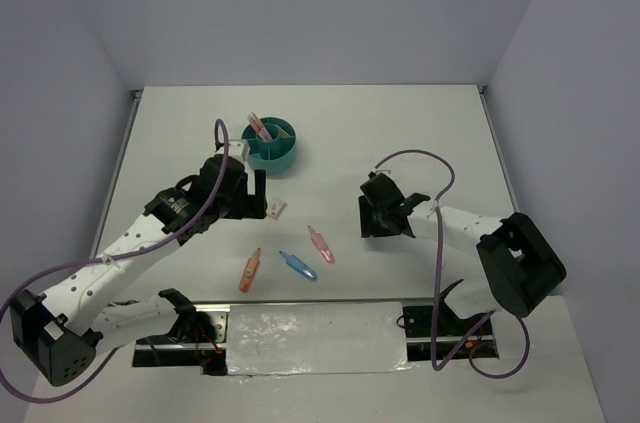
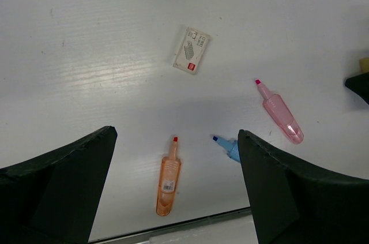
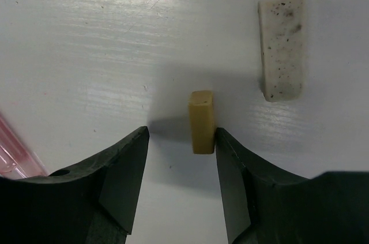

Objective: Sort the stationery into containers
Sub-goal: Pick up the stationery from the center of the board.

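Fingers (image 3: pixel 124 163) of the right gripper (image 3: pixel 181 140) stand part-open astride a small tan eraser block (image 3: pixel 202 122), one touching its side and the other apart, so nothing is gripped yet; the straddle looks set to pinch its narrow sides. Just beside it, right of the table's (image 1: pixel 420 133) middle, lies a speckled white eraser (image 3: pixel 281 48). Towards the left edge, the left gripper (image 2: pixel 176 134) hangs wide open and empty over an orange marker (image 2: pixel 168 183), blue marker (image 2: pixel 230 147) and pink marker (image 2: pixel 279 114), while the round teal organiser cup (image 1: pixel 280 165) stands towards the far edge.

Table: flat white rectangular tabletop (image 1: pixel 420 133) is filling the middle of the overhead view.
Walls: plain pale lilac-grey walls (image 1: pixel 320 3) are closing it in on three sides.
Near edge: crinkled silvery sheet (image 1: pixel 315 338) is lying along the front.
Light: soft glare is streaking the tabletop.
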Action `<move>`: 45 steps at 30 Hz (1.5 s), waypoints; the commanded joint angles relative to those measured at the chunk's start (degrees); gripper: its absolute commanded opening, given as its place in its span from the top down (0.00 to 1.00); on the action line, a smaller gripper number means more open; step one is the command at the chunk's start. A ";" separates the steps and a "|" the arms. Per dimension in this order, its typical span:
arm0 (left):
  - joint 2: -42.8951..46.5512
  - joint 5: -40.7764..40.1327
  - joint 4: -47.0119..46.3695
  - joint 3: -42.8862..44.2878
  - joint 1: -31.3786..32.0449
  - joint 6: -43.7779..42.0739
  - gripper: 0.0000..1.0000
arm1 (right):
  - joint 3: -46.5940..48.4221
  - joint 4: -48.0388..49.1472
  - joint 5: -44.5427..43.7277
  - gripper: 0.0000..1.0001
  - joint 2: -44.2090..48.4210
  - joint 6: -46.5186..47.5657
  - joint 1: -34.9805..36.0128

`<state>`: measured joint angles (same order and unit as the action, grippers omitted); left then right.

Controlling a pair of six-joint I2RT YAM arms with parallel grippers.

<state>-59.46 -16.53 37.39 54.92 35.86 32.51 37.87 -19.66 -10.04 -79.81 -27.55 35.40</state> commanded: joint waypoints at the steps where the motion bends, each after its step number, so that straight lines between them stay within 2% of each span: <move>1: 0.84 1.41 -1.00 -0.16 -0.17 -1.75 0.01 | 0.80 2.09 0.64 0.43 -1.05 0.66 -0.50; 5: 0.84 1.94 -1.44 -0.25 -0.17 -1.75 0.01 | 0.98 2.52 0.55 0.45 -0.87 1.01 -0.86; 6: 0.93 2.12 -1.61 -0.25 -0.17 -1.75 0.01 | 1.33 2.35 0.38 0.51 -0.96 1.09 -1.03; 9: 1.01 2.65 -2.14 -0.60 -0.17 -1.49 0.01 | 1.16 2.35 0.20 0.57 -1.05 1.01 -0.94; 15: 0.49 6.07 -4.07 -1.04 -0.17 -0.35 0.01 | 0.63 3.04 0.02 0.78 1.93 0.30 -0.68; 17: -0.04 8.52 -6.26 -0.60 -0.17 0.53 0.01 | 0.19 6.55 3.00 0.82 4.57 1.27 1.77; 22: 1.19 20.64 -14.17 0.10 -0.09 1.41 0.01 | -1.39 16.56 11.52 0.96 11.95 4.70 7.66; 23: 1.54 23.28 -17.58 -0.07 -0.17 1.24 0.01 | -2.96 18.32 16.32 0.99 13.44 4.79 8.10; 24: 1.98 28.87 -19.35 -0.33 -0.09 1.06 0.01 | -4.11 20.60 19.76 1.00 16.76 4.61 8.02; 25: 2.85 32.32 -21.20 -1.03 -0.17 0.89 0.01 | -5.34 26.89 23.63 1.00 18.53 4.44 8.11; 26: 3.30 35.75 -25.30 -1.56 -0.09 0.89 0.01 | -7.87 30.09 32.63 1.00 20.29 4.26 8.20; 28: 4.87 43.99 -29.19 -3.66 -0.09 1.50 0.01 | -10.17 40.51 40.50 1.00 24.78 1.99 8.02; 29: 5.58 46.05 -31.04 -4.55 0.00 2.63 0.01 | -11.66 43.01 45.15 1.00 25.92 1.19 8.19; 33: 8.13 50.10 -36.40 -6.92 0.00 4.57 0.03 | -13.25 50.75 52.99 1.00 30.67 -1.62 8.02; 34: 8.31 51.76 -36.85 -7.10 0.00 5.53 0.04 | -13.69 55.47 54.76 1.00 31.03 -2.50 8.11; 37: 8.40 53.71 -39.40 -7.80 0.09 6.68 0.10 | -14.40 60.42 57.76 1.00 32.08 -4.53 8.11; 45: 7.26 56.17 -42.04 -8.60 2.64 7.48 0.24 | -11.33 59.49 57.42 1.00 31.91 -4.09 8.20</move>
<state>-51.99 36.67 0.03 46.00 37.23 39.51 24.08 36.71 45.93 -48.03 -31.77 43.31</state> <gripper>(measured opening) 0.779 0.232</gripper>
